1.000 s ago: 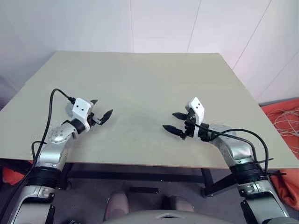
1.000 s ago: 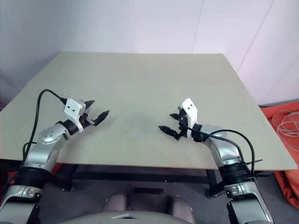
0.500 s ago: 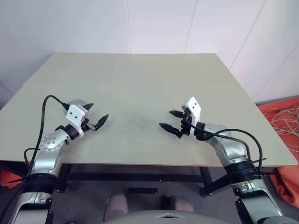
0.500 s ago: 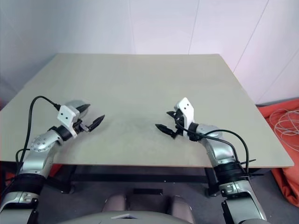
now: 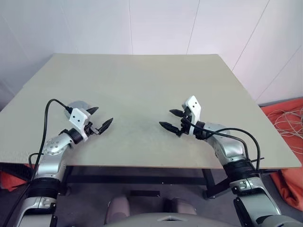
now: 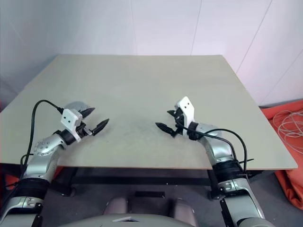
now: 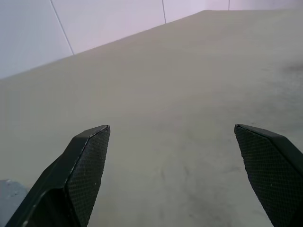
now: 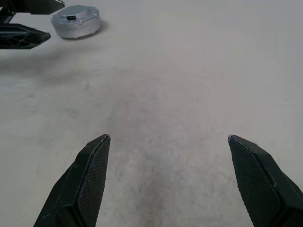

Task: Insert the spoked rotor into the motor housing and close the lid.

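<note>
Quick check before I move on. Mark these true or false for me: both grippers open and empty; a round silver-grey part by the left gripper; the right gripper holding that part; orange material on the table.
1. Left gripper and right gripper are open and empty. True.
2. A round silver-grey part sits on the table by the left gripper. True.
3. The right gripper holds that part. False: nothing is between its fingers, and the part lies across the table from it.
4. Orange material lies on the table. False: it is on the floor beside it.

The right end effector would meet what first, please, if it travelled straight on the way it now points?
Probably the bare table top: the right end effector tilts slightly down toward it. The round silver part sits off that line.
</note>
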Robot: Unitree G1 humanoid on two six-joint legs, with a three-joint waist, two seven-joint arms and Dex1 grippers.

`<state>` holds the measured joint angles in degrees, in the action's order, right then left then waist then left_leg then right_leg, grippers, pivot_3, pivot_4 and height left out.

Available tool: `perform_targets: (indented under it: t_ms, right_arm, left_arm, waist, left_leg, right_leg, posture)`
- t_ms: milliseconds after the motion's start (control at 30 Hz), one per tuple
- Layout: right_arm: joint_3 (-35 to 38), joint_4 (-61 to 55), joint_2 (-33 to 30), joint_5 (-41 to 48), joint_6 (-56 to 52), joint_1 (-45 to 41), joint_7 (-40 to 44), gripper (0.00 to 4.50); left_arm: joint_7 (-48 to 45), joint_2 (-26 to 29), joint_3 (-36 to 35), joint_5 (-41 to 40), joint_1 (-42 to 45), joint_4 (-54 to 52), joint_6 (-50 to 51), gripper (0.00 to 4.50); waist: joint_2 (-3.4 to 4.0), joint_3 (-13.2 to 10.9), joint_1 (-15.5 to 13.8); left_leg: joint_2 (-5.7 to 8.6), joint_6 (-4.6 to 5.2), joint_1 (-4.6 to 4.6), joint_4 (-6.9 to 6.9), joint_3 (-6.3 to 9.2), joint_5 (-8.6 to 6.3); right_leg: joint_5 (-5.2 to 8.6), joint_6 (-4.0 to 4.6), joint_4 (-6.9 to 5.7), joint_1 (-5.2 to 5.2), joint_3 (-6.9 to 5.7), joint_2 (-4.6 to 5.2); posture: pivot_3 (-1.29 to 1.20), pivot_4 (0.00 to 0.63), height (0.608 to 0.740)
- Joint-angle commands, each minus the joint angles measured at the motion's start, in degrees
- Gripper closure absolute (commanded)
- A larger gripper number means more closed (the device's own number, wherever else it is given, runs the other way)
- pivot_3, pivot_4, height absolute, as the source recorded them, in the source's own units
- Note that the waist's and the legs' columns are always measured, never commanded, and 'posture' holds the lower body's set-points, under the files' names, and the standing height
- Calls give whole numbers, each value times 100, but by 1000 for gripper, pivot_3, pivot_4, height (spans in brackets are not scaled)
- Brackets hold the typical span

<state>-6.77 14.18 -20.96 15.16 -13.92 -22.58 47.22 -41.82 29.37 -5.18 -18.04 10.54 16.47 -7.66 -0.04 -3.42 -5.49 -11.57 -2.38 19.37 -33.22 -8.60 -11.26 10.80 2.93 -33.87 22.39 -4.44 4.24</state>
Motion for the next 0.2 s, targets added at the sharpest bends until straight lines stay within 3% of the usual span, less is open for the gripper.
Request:
perform_targets:
  t_ms: [33,100,200]
  right_arm:
    - [153,15,16,-8,217,-158,7,0]
    - [189,37,18,-3,241,-163,-13,0]
    - [214,128,31,-19,310,-185,-27,0]
  left_arm:
    - [-71,74,-70,-77,99,-204,419,49]
    - [-40,150,6,-41,101,-284,965,49]
    - [18,163,101,284,166,-229,863,49]
  waist:
    - [0,0,-1]
    - [0,0,4]
    - [1,0,5]
  left_leg:
    - [0,0,0,0,0,0]
    - [1,0,0,0,-1,0]
    - [0,0,-2,0,-1,0]
  right_leg:
    - [0,0,0,0,0,0]
    - [0,0,-1,0,1,0]
    - [0,0,-1,0,1,0]
  posture:
    - [0,0,740]
    - [0,0,740]
    - [0,0,740]
